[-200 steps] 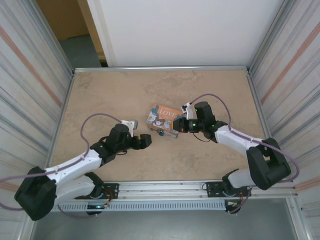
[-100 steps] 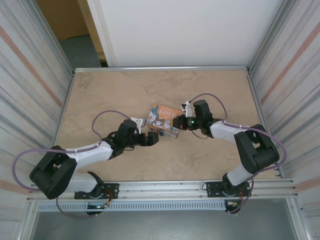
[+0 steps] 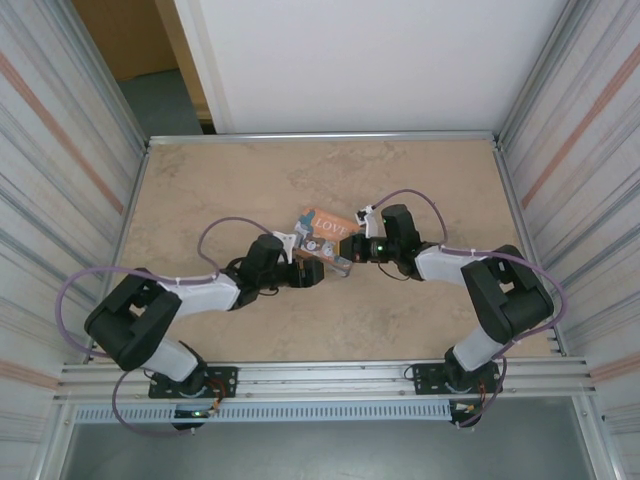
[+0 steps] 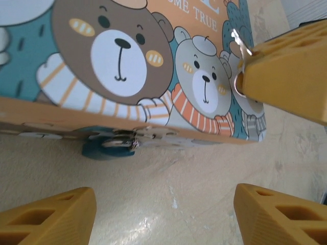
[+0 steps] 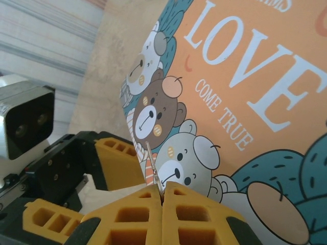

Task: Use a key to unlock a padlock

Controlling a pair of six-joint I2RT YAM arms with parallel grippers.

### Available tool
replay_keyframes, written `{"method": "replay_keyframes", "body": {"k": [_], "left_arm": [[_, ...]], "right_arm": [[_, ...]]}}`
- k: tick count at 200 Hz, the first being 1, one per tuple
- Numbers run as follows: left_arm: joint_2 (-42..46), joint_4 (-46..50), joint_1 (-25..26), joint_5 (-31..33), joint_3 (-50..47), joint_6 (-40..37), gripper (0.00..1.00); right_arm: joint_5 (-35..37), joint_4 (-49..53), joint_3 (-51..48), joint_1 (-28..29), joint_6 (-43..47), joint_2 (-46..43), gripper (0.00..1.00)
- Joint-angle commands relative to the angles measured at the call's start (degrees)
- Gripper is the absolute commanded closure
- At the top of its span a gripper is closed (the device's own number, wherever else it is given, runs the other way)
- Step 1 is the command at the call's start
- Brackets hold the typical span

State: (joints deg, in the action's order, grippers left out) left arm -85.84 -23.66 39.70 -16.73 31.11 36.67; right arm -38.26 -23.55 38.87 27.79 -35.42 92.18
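The padlock is a small dark blue block with a pale metal loop. It hangs from the metal clasp on the front side of the orange-and-teal LOVE box. My left gripper is open just short of the padlock, its fingers spread over bare table with nothing between them. My right gripper is shut on a thin silver key, which sticks out over the box's bear picture. From above, the two grippers meet at the box's near edge.
The box sits mid-table on the beige surface. Corrugated metal walls stand at both sides, and a rail runs along the near edge. The left gripper's yellow fingers lie close beneath the right gripper's.
My left arm has stretched rightward, bringing its gripper up to the box's near edge by the padlock. The right gripper has shifted slightly left with the key.
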Motion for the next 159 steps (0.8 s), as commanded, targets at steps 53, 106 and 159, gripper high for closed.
{"method": "replay_keyframes", "body": {"k": [53, 106, 159], "left_arm": [[-3.73, -5.54, -0.46, 3.62, 0.47, -2.14, 0.36], [-6.59, -9.7, -0.49, 4.42, 0.18, -3.84, 0.4], [-7.78, -9.56, -0.53, 6.52, 0.96, -6.32, 0.4]], "right_arm": [[1.52, 5.35, -2.18, 1.21, 0.33, 2.58, 1.0], [1.69, 5.45, -2.31, 1.3, 0.44, 2.29, 1.0], [1.81, 5.76, -2.31, 1.39, 0.44, 1.93, 1.0]]}}
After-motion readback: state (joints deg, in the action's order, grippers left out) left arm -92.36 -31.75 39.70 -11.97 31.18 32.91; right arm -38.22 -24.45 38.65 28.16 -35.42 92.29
